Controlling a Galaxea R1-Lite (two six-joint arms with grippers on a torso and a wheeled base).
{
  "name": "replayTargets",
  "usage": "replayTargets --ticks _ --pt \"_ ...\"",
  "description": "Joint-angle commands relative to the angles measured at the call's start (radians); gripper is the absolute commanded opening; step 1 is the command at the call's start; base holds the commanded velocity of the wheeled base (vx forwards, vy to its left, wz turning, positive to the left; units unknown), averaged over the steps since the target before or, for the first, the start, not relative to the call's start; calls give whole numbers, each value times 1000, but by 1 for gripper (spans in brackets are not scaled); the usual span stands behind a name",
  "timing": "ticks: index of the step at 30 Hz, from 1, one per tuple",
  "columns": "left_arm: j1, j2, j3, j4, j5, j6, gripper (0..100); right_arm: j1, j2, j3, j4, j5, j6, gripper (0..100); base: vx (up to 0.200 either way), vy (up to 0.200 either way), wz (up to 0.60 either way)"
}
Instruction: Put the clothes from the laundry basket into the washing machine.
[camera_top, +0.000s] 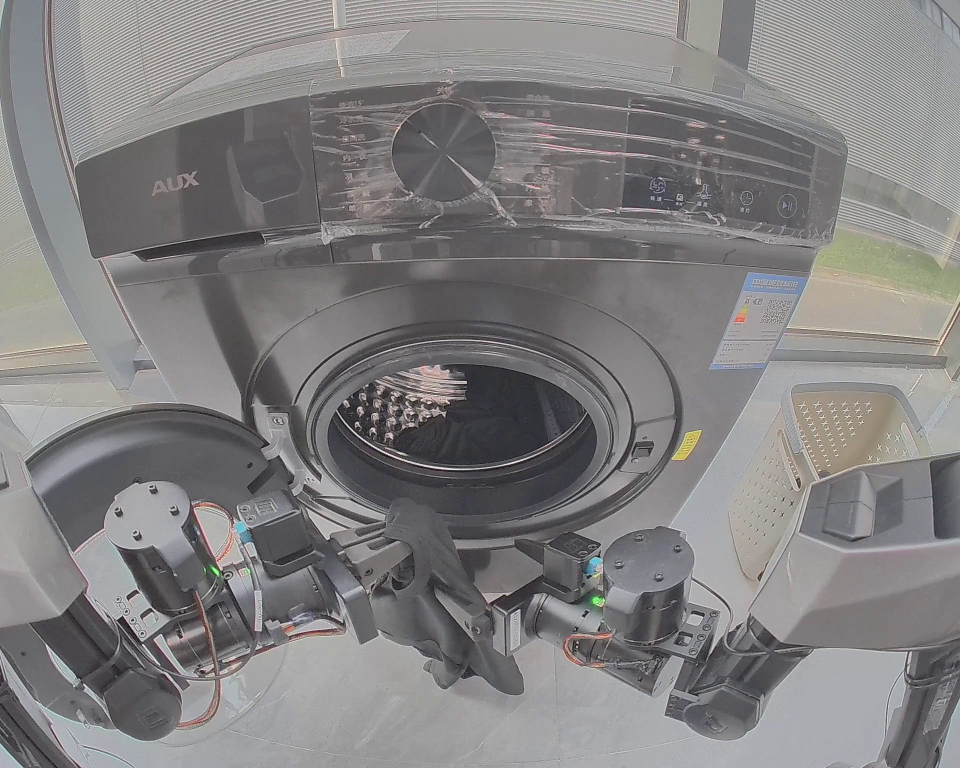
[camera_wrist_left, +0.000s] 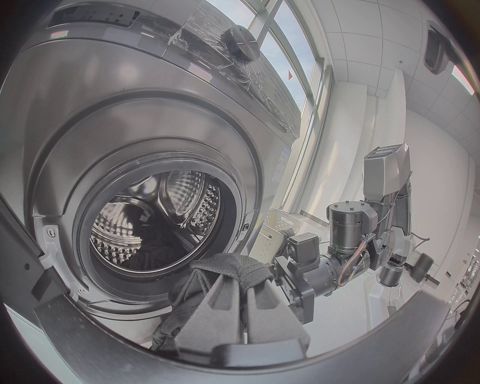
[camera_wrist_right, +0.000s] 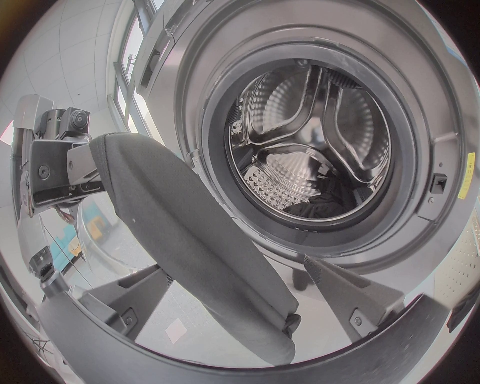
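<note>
Dark garment (camera_top: 445, 600) hangs lengthwise downward, clamped in left tool (camera_wrist_left: 244, 286); right tool (camera_wrist_right: 235, 267) spread apart around it.

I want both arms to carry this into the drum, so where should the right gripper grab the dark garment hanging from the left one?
Grip the hanging band of the dark garment just below the left gripper, coming in level from the robot's right. It drapes narrow there, between the open fingers of the right gripper, so closing should probably catch it.
</note>
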Motion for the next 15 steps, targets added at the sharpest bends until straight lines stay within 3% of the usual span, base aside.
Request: replayTargets --ticks 1,5,6,15 --pt "-6 -6 4 -4 0 -2 0 5 42 -26 -29 8 -1 100 0 0 0" --pt "-6 -6 2 -4 0 -2 0 14 63 -42 -54 12 -3 100 0 0 0" --pt "-6 -6 2 -4 0 -2 0 17 63 -44 -55 12 -3 0 0 0 0" --pt "-8 4 5 -4 0 -5 0 19 45 -42 -71 12 -1 0 0 0 0"
